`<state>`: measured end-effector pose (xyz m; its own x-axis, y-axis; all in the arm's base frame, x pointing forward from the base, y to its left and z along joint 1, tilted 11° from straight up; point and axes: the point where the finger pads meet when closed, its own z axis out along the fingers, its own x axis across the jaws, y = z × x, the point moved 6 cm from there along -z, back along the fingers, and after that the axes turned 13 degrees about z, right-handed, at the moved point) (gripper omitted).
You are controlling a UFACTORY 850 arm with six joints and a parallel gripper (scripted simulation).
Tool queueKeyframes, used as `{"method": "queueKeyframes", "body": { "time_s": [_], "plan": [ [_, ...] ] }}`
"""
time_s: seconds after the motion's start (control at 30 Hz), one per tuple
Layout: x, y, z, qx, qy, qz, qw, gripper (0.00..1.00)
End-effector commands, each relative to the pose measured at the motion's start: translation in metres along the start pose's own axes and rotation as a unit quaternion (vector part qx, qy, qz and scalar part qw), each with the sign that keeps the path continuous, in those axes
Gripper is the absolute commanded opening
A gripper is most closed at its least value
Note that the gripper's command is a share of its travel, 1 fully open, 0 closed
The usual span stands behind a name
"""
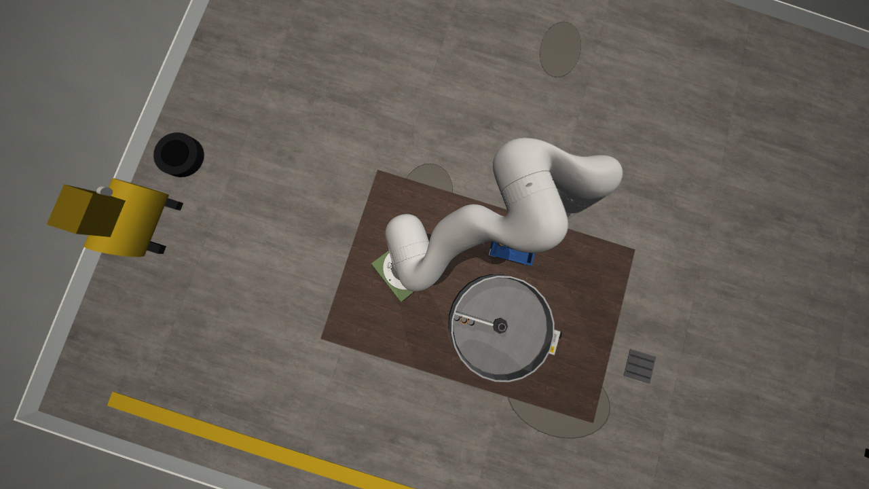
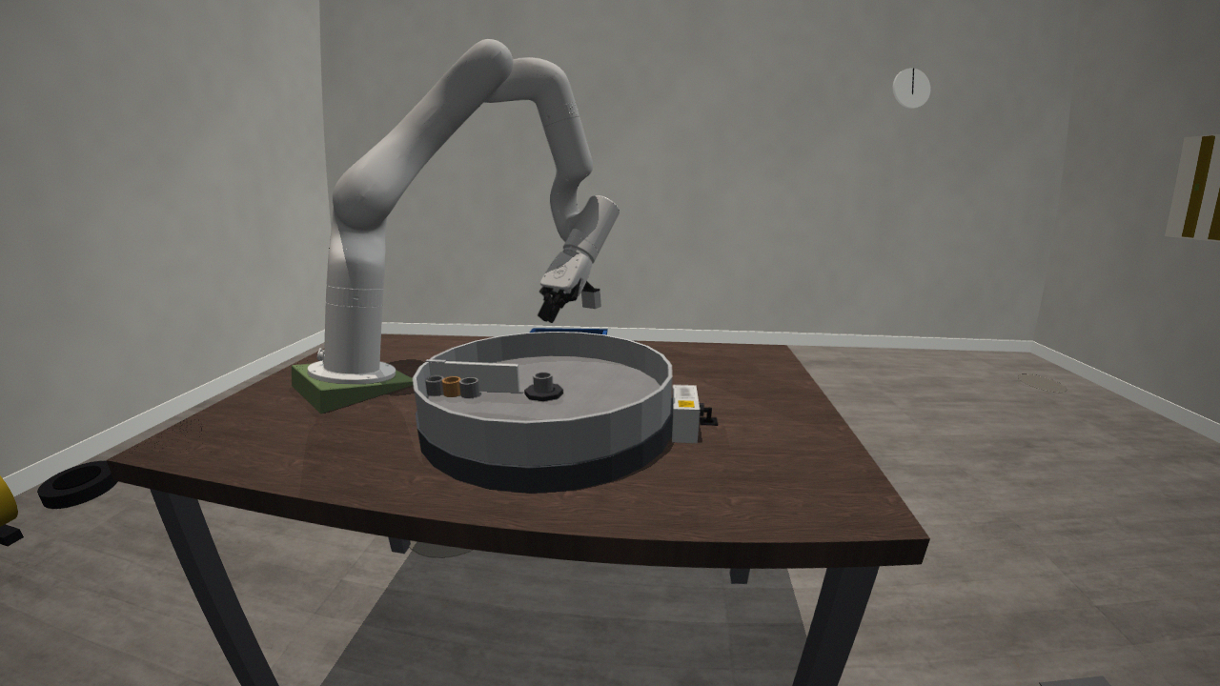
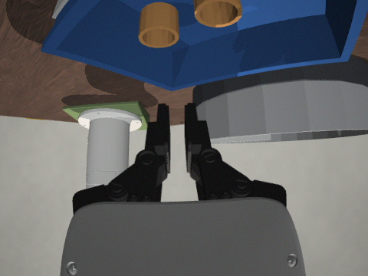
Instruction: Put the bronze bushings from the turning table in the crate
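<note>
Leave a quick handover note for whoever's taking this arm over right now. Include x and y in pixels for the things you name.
Tool (image 2: 546, 317) (image 3: 176, 118): nearly closed, nothing between the fingers, in the air.
Crate (image 1: 516, 255) (image 2: 567, 331) (image 3: 268, 50): two bronze bushings visible, one (image 3: 159, 23) beside another (image 3: 218, 12); part of the crate is out of view.
Turning table (image 1: 522, 303) (image 2: 545, 439) (image 3: 276, 111): one bronze bushing (image 1: 464, 322) (image 2: 451, 387) between two steel ones.
Done: those two bronze.
Left: move the last visible bronze, leave the steel, let go, check nothing in the crate moves, finish clear.
</note>
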<state>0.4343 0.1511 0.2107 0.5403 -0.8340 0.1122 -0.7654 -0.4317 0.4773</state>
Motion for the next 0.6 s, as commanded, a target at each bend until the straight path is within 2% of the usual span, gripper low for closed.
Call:
{"method": "queueKeyframes", "body": {
  "time_s": [0.0,0.23,0.57],
  "plan": [
    [0.003,0.014,-0.018,0.001,0.000,0.000,1.000,0.12],
    [0.006,0.026,-0.033,0.001,0.000,0.000,1.000,0.12],
    [0.007,0.028,-0.035,0.001,0.000,0.000,1.000,0.12]
  ]
}}
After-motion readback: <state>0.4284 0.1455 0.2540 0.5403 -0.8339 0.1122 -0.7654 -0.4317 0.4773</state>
